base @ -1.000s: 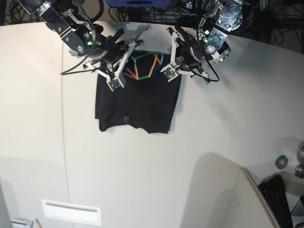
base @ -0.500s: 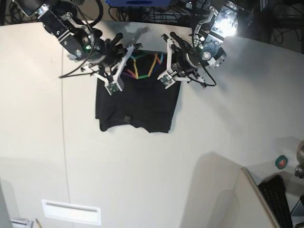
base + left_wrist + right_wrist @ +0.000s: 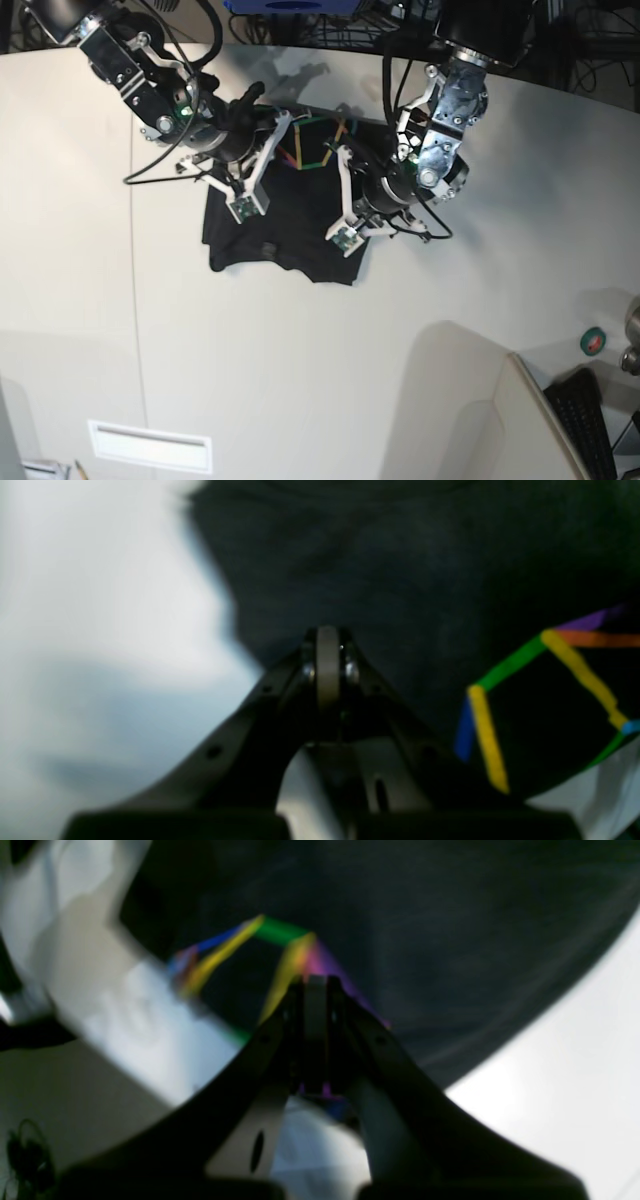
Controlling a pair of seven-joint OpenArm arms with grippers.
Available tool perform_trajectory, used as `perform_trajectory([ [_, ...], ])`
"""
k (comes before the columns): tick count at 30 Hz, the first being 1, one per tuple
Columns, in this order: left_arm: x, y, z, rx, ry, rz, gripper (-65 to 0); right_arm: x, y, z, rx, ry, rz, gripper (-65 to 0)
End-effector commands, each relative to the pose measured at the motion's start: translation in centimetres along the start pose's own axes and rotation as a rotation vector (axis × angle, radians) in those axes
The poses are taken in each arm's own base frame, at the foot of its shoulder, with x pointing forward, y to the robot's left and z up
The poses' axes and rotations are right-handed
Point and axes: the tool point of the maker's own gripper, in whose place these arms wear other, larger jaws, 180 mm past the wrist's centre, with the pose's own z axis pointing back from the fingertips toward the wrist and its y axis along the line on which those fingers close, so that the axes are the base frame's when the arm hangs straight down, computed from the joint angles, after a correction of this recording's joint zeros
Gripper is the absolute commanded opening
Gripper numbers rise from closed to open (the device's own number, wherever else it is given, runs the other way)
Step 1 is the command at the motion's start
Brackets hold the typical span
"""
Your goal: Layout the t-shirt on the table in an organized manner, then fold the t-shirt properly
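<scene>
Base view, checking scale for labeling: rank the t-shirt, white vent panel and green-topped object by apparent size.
1. t-shirt
2. white vent panel
3. green-topped object, partly hidden at the edge

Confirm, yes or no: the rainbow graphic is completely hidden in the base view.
No; coloured lines show on the t-shirt between both arms.

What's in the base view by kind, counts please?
T-shirt: 1
Robot arm tools, left tool and right tool: 2
Vent panel: 1
Green tape roll: 1
Keyboard: 1
Total: 6
</scene>
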Motion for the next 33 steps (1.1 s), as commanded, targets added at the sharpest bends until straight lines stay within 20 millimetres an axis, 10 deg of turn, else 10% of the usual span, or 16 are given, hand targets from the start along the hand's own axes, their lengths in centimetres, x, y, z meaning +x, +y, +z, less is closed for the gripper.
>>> perform_trajectory([
  [1,-0.2,1.0,-0.3,0.015,0.013,0.005,-65.0,0.5,-0.3,-0.1,-0.002,-0.012,0.003,-65.0],
  [7,-1.7,2.2,-1.8,0.005,0.073,0.045,-65.0,-0.1,-1.7,-0.7,-0.033,0.016,0.005,-65.0],
  [14,3.3,3.7,4.0,0.125,-0.137,0.05,-65.0,2.6,-2.0,1.9,-0.035,-0.093,-0.053,-65.0],
  [24,-7.1,5.2,5.8,0.191,0.067,0.19,-65.0,0.9,-6.1,7.8,-0.132,-0.091,-0.09,-65.0],
  [33,-13.0,5.2,12.6,0.268,0.108,0.244,-65.0,-6.2,-9.0,11.8,-0.252,0.004,-0.237,-65.0],
])
